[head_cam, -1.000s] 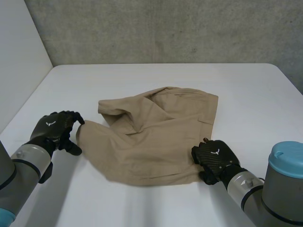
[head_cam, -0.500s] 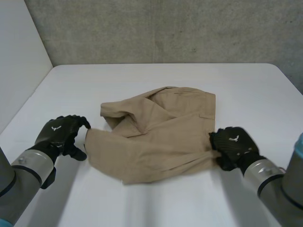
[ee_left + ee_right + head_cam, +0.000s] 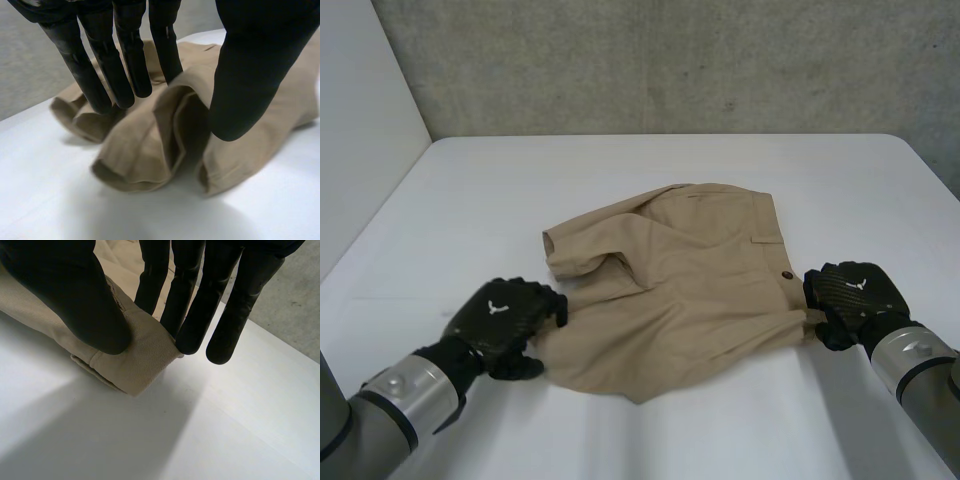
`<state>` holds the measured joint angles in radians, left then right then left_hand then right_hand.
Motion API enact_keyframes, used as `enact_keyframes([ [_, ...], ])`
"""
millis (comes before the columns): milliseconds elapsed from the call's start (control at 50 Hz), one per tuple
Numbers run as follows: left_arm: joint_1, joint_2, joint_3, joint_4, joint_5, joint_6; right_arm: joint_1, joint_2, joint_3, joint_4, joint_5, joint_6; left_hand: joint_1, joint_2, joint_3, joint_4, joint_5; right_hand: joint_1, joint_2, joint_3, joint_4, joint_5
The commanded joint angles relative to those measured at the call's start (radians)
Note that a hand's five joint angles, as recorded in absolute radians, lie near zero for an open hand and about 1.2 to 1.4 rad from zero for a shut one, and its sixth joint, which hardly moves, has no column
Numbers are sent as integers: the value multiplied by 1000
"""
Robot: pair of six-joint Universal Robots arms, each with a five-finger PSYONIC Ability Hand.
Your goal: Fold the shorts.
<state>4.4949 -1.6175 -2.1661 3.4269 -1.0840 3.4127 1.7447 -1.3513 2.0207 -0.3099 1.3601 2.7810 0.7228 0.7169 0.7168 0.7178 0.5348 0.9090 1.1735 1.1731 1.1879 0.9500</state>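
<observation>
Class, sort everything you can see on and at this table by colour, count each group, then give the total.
Tan: 1, the shorts
Black: 2, the left hand and the right hand
White: 1, the table
Total: 4

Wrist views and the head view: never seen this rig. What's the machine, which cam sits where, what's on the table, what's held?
It is a robot with two arms, each ending in a black hand. The head view looks down at the white table from between and behind the arms. Each wrist view comes from a camera on that arm's wrist, looking along its palm. Tan shorts lie crumpled on the table. The left hand is still open around a fold at their near left edge. The right hand pinches a corner at their right edge.
</observation>
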Motion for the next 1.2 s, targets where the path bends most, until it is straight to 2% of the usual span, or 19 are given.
enact_keyframes([
  [20, -43, 4, -26, 6, 42, 3, 2, 0, 6, 0, -3, 2, 104, 110, 110, 109, 118, 487, 223, 223, 208, 272],
  [200, -45, 102, -60, 150, 38, -33, 3, 0, 6, 0, -1, 0, 22, 28, 28, 27, 36, 487, 223, 223, 208, 272],
  [260, -52, 116, -63, 150, 42, -59, 1, -2, 6, 0, 0, 2, 28, 34, 34, 33, 41, 487, 223, 223, 208, 272],
  [400, -180, 96, -87, 124, 59, -73, -2, -3, 6, 0, 0, 2, 46, 51, 52, 50, 59, 487, 223, 223, 208, 272],
  [460, -184, 50, -84, 123, 56, -52, -2, -3, 7, 0, 0, 2, 51, 57, 57, 56, 65, 487, 223, 223, 208, 272],
  [560, -184, -19, -52, 121, 27, -4, 2, -2, 12, 0, -1, 2, 69, 75, 75, 74, 83, 487, 223, 223, 208, 272],
  [740, -169, -151, 14, 107, -135, 56, 7, -2, 12, 0, -3, 0, 34, 40, 40, 39, 48, 487, 223, 223, 208, 272],
  [900, -171, -203, 72, 109, -214, 60, 10, 0, 12, 0, -3, 0, 19, 25, 25, 24, 33, 487, 223, 223, 208, 272],
  [1020, -171, -243, 95, 109, -251, 62, 10, 0, 13, 0, -3, 0, -16, -10, -10, -11, -3, 487, 223, 223, 208, 272],
  [1200, -177, -255, 94, 107, -252, 62, 12, 0, 13, 0, -4, -4, -43, -37, -37, -38, -29, 487, 223, 223, 208, 272],
])
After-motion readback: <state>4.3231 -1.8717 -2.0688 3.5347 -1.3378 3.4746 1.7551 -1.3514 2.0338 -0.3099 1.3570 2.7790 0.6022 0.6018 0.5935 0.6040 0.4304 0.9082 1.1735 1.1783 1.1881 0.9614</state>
